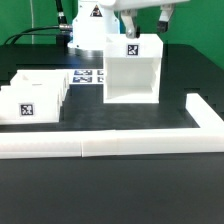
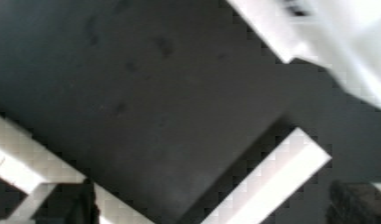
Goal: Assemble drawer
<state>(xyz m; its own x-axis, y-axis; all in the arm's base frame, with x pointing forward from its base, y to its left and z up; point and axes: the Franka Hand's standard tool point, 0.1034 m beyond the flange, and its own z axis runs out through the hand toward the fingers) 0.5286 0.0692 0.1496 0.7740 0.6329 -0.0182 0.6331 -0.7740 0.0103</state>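
The drawer's tall hollow housing (image 1: 130, 72) stands upright at the middle of the table, open side toward the front, with a square tag on its top. Two smaller white trays (image 1: 27, 102) with tags sit one behind the other at the exterior view's left. My gripper (image 1: 143, 24) hovers just above the housing's top rear, open and empty. In the wrist view my gripper (image 2: 208, 210) has its dark fingertips (image 2: 62, 206) spread wide, with blurred white edges (image 2: 285, 170) and black table below them. I cannot tell which part those edges belong to.
A long low white border bar (image 1: 110, 146) runs along the front and another (image 1: 205, 115) along the exterior view's right. The marker board (image 1: 88, 77) lies flat between the trays and the housing. The robot's base stands behind.
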